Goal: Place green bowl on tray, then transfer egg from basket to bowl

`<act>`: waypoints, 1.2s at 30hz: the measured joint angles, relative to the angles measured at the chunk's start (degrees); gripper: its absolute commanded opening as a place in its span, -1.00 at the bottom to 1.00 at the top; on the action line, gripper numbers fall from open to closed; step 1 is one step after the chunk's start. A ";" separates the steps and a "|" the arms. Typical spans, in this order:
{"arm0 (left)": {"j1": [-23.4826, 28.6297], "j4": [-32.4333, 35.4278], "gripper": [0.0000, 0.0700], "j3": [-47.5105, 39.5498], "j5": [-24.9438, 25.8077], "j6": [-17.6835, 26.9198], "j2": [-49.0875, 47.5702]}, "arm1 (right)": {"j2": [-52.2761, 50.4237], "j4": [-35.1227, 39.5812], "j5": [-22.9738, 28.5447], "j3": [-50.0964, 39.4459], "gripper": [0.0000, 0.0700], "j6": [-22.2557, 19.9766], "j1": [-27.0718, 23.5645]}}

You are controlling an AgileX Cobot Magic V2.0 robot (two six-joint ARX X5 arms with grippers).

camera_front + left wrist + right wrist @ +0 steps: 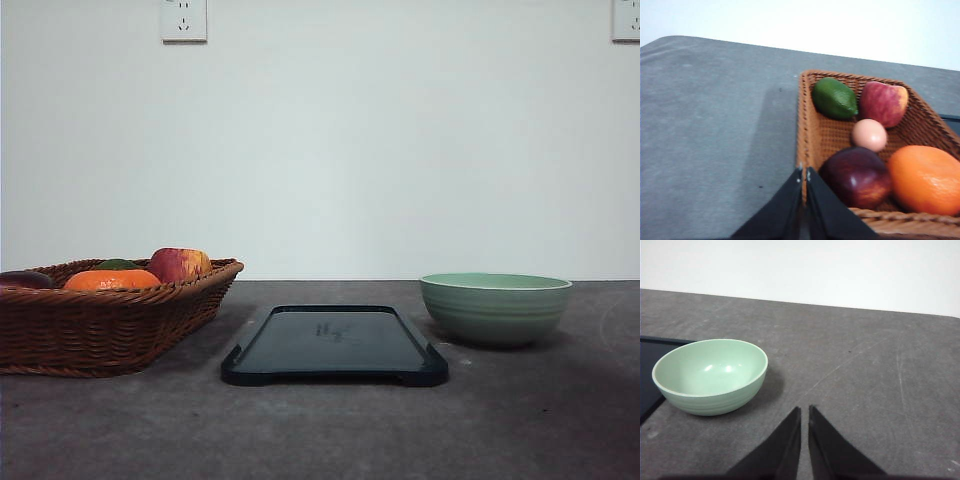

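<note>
While the green bowl (496,308) stands upright on the grey table (320,430) just to the right of the tray (335,345), apart from it and not on it, the tray lies bare in the middle with nothing between the two; the basket (105,320) sits to the tray's left, near but not touching. Seen from the left wrist, the egg (869,135) rests in the middle of the basket, crowded on all sides: a green fruit (835,98) and a red-yellow apple (883,103) lie beyond it, a dark red apple (857,177) and an orange fruit (926,179) sit on the nearer side, the dark apple touching or nearly touching it. The left gripper (804,172) hangs over the basket's near rim, its fingers pressed together and holding nothing; the right gripper (804,412) hovers above bare table beside the bowl, likewise closed and empty; two wall sockets (184,20) show on the white wall.
</note>
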 measured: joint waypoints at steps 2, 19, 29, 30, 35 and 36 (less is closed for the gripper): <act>0.02 -0.04 -1.00 0.00 -0.46 -0.02 0.00 | 0.00 0.11 0.00 0.00 -0.95 0.00 0.00; 0.00 1.36 -1.00 0.00 -0.44 -14.21 0.02 | 0.00 0.66 1.45 0.00 -0.98 13.52 0.00; 0.00 13.80 -1.00 0.00 -1.75 -15.83 0.00 | 0.00 8.65 1.66 0.09 -0.98 24.19 0.00; 0.00 14.05 -1.00 0.05 -1.76 -15.58 0.00 | 0.01 8.56 1.66 0.19 -0.98 24.58 0.00; 0.00 13.07 -1.00 2.26 -1.82 -15.03 0.64 | 1.52 8.06 1.66 3.99 -0.98 25.53 0.00; 0.00 13.00 -1.00 3.44 -1.82 -14.93 1.01 | 2.07 8.10 1.66 5.15 -0.98 25.60 0.00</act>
